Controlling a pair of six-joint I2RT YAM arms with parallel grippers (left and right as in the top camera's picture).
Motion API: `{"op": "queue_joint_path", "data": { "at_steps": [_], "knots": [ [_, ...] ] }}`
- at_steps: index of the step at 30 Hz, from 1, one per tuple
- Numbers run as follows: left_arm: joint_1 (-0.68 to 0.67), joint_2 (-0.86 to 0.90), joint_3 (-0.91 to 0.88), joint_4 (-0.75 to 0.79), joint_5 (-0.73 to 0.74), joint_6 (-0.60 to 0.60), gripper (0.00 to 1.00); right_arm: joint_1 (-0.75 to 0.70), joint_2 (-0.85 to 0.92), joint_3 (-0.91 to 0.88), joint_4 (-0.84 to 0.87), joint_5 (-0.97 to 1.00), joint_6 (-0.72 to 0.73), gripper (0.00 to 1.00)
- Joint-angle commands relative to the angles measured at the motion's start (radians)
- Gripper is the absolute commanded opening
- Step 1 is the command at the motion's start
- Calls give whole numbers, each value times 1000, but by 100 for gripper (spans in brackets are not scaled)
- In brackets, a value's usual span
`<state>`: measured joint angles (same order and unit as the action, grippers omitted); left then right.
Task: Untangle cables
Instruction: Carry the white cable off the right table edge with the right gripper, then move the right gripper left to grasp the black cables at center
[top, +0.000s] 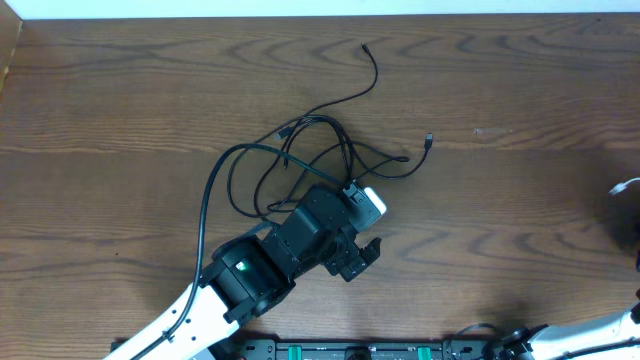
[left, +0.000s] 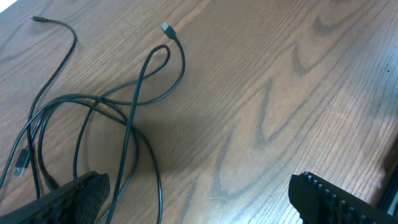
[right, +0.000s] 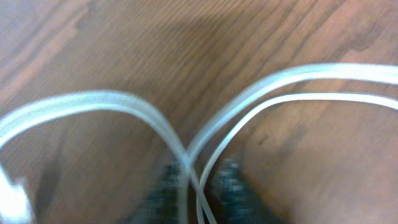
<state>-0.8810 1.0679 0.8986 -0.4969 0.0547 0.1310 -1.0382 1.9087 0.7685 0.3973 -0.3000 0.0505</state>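
The black cables (top: 300, 150) lie in a loose tangle of loops at the table's middle, with plug ends at the far side (top: 365, 46) and to the right (top: 429, 139). My left gripper (top: 362, 257) hovers open just in front of the tangle. In the left wrist view the black cables (left: 134, 106) cross at upper left. One strand runs beside the left finger (left: 74, 199), and nothing lies between the wide jaws of this gripper (left: 199, 205). The white cable (right: 261, 93) loops across the right wrist view. Its strands pass between the slightly parted fingers of my right gripper (right: 199, 186), which is blurred.
A bit of the white cable (top: 624, 187) shows at the overhead view's right edge, where the right arm (top: 600, 335) comes in at the bottom right corner. The left arm (top: 240, 280) reaches in from the bottom left. The wooden table (top: 520, 90) fills the view.
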Motion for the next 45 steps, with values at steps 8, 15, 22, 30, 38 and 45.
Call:
{"op": "queue_joint_path", "data": {
  "at_steps": [8, 15, 22, 30, 38, 45],
  "knots": [
    [-2, -2, 22, 0, 13, 2, 96, 17, -60, 205, -195, -24, -34, 35],
    [-2, -2, 22, 0, 13, 2, 96, 32, -154, 310, -328, -24, -41, 59],
    [-2, -2, 22, 0, 13, 2, 96, 82, -288, 332, -413, -30, -40, 83],
    [-2, -2, 22, 0, 13, 2, 97, 247, -408, 332, -551, -124, -40, 99],
    [-2, -2, 22, 0, 13, 2, 96, 510, -420, 332, -751, -269, -35, 99],
    [-2, -2, 22, 0, 13, 2, 96, 747, -420, 332, -800, -457, 30, 99]
  ]
}}
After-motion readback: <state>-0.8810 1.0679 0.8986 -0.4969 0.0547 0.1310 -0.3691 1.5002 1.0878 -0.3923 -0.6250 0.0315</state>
